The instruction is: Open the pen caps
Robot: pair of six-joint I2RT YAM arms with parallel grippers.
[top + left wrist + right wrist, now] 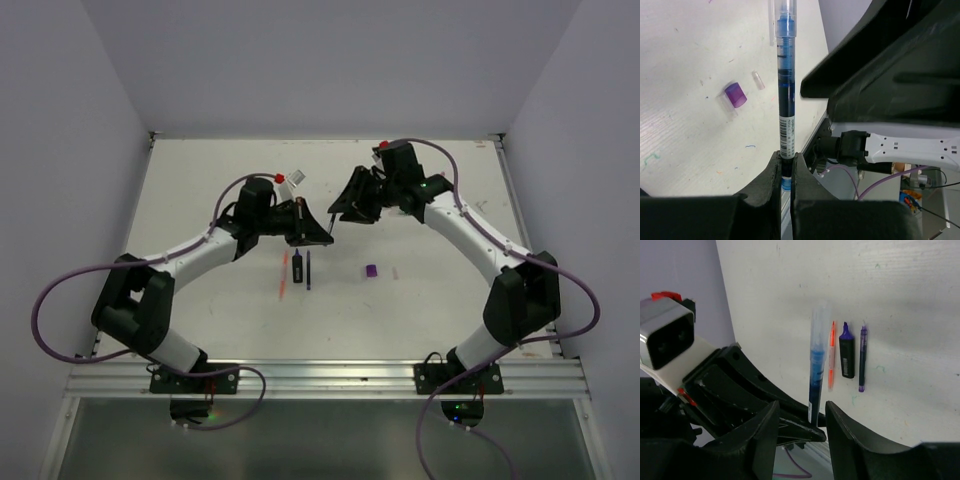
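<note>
Our left gripper (786, 172) clamps the blue pen (785, 95) above the middle of the table (430, 310); our right gripper (801, 415) faces it, fingers apart. A purple cap (735, 95) lies below, edges well away.

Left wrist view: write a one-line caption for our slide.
Left gripper shut on a blue pen; a purple cap lies loose on the white table.

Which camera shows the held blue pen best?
Left wrist: the blue pen is close up, label visible, clamped in the left gripper. Right wrist shows only its upper part. Top view: too small to make out.
</note>
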